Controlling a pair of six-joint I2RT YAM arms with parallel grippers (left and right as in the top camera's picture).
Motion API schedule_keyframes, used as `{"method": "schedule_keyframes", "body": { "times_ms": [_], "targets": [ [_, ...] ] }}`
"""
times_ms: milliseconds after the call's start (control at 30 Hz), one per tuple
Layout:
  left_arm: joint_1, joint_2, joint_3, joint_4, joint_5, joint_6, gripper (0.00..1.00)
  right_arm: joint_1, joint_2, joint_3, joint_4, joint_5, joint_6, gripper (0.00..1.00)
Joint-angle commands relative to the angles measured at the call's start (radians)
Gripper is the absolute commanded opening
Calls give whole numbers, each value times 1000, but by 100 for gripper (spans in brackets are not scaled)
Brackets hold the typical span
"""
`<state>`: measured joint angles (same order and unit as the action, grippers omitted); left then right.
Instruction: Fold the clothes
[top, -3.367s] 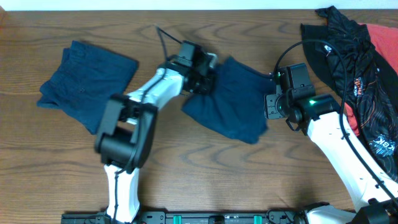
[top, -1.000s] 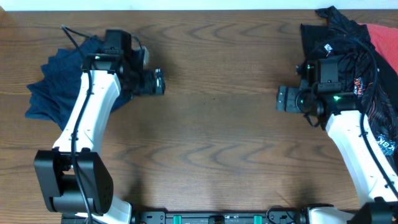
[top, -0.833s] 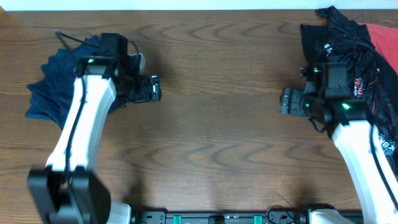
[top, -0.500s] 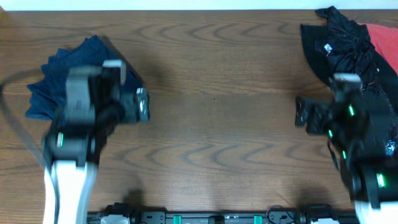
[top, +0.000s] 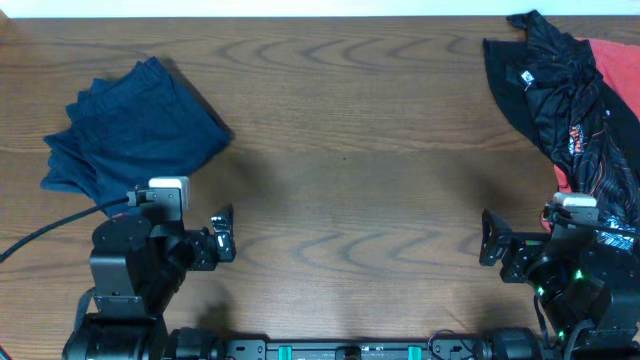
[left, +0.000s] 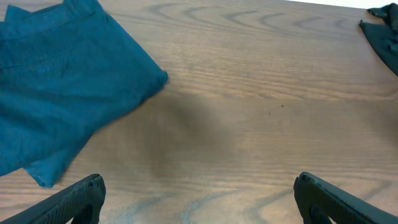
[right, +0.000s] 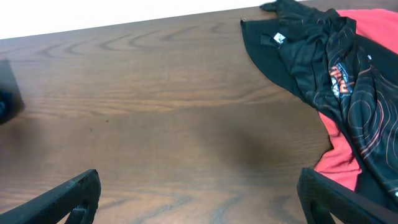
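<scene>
The navy shorts (top: 130, 125) lie in a flat, folded heap on the wooden table (top: 350, 150), with layered edges fanning out along the heap's left side. The left gripper (top: 222, 235) hangs near the heap, on its robot-facing side and slightly to its right, not touching it. Its jaws are spread wide and hold nothing. In the left wrist view the fingers sit at the two bottom corners. The right gripper (top: 490, 237) is well apart from the shorts, far to their right, also spread wide and holding nothing. Farther right of the shorts a crumpled black garment (top: 545, 80) lies over red cloth (top: 618, 70).
</scene>
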<state>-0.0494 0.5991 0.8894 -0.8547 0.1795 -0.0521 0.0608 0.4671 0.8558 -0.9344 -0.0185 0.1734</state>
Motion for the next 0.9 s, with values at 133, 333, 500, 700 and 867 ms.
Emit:
{"method": "schedule_keyframes", "body": {
  "times_ms": [133,333,500,700,867],
  "targets": [
    [2,0,-6,-20,-9,-8,98,-5,-3,-8,-25,11,-2,99],
    [2,0,-6,-20,-9,-8,98,-5,-3,-8,-47,53,-51,99],
    [2,0,-6,-20,-9,-8,98,-3,-15,-34,27,52,-125,99],
    [2,0,-6,-20,-9,-8,98,-3,-165,-242,252,9,-138,99],
    [2,0,-6,-20,-8,-8,98,5,-339,-433,424,-16,-138,99]
  ]
}}
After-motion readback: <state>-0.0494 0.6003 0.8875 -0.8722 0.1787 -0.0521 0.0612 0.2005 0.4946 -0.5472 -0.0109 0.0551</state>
